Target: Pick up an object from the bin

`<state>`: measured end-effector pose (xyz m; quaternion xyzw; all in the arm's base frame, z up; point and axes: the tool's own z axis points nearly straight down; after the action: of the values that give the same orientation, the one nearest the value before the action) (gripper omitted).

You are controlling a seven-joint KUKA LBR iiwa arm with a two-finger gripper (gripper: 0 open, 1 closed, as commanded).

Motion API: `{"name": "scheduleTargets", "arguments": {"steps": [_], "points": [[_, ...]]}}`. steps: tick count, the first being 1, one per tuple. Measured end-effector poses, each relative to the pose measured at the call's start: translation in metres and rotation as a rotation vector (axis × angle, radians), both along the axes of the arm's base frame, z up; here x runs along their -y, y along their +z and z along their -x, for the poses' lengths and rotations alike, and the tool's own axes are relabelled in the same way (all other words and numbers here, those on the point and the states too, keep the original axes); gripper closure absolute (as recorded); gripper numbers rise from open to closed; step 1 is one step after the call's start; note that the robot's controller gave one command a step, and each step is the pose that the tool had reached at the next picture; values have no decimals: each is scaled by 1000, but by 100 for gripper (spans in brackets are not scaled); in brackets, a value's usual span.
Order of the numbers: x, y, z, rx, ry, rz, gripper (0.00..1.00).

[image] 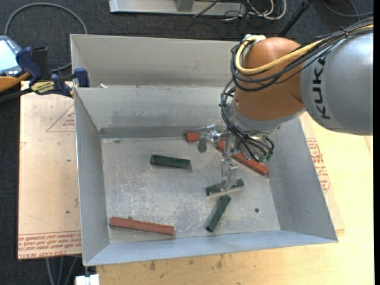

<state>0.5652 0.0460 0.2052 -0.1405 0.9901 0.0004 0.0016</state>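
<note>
**Viewing the bin from above: gripper tip at a small dark green bar**

From my remote station I see the slim metal gripper (226, 181) hanging almost straight down below the arm's rounded orange wrist cover (267, 79). It is right of centre in the grey sheet-metal bin (89, 159). Its tip meets the outline of a short dark green rectangular bar (214, 190), which lies flat on the scuffed, speckled floor. This bar's long axis runs nearly left to right across the view, with the right end angled slightly toward the far wall. I cannot tell whether the gripper is spread, pressed together or pinching the bar.

Just beside it, toward the near wall, lies a second dark green bar (218, 212). Its long axis is steeply diagonal, the upper end close under the first bar and the lower end pointing near-left.

A matt dark green block (170, 162) rests well to the left, almost level across the view.

A long red-brown flat strip (141, 225) lies near the near-left corner, dipping slightly to the right.

A red bar (254, 166) slopes down to the right just behind the gripper, its upper end hidden by the wrist.

A small orange-red piece (192, 137) sits at the foot of the far wall.
</note>
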Motion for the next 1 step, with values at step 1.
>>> {"name": "scheduleTargets", "arguments": {"steps": [1], "points": [[-24, -131, -51, -6, -202, 0, 0]]}}
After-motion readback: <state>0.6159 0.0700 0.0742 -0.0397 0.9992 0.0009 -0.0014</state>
